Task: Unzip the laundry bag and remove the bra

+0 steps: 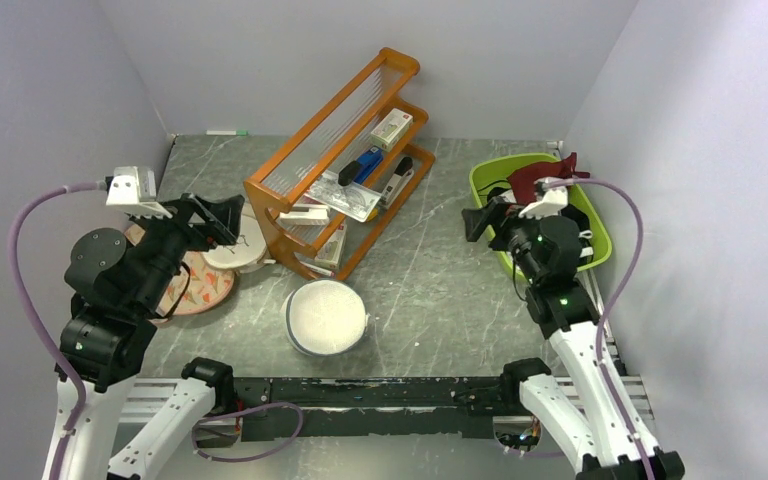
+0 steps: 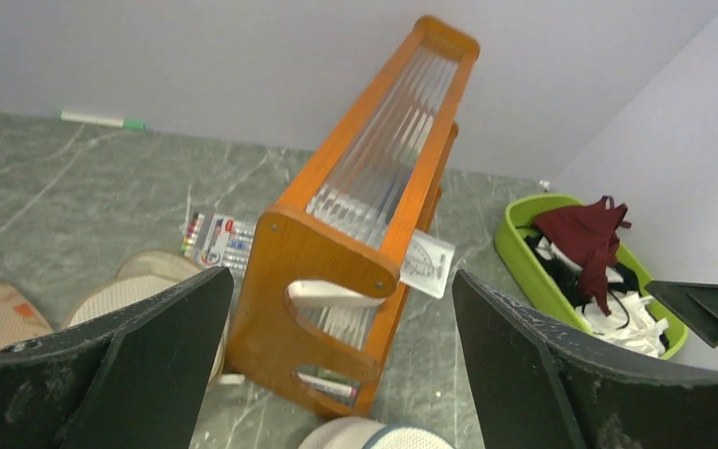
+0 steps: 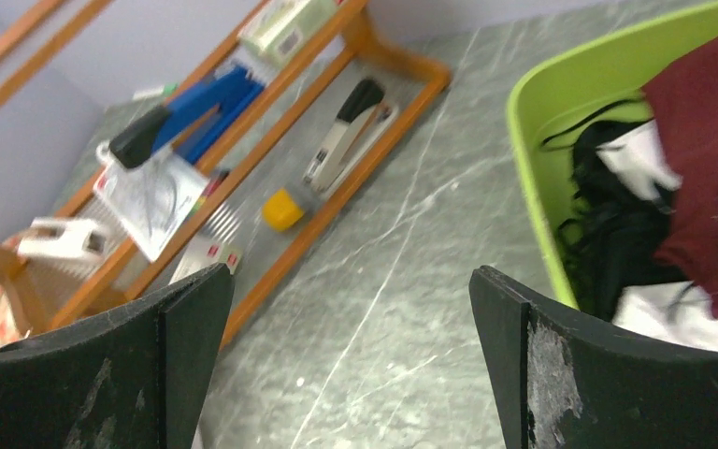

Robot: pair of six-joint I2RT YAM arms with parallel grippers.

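Left gripper spread wide, empty, above round pads; right gripper likewise, beside green bin. Laundry bag sits on tabletop near its front edge, apparently closed; bra apparently in green bin. Judged light, soft, collapsible mesh: steady the dome, pinch at dark zipper rim.

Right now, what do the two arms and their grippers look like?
The left arm and right arm have white lower links and black upper joints. A lilac cable loops from each wrist's white camera block. The left gripper and right gripper have flat black fingers with pale scuffs. Green lights dot the right arm.
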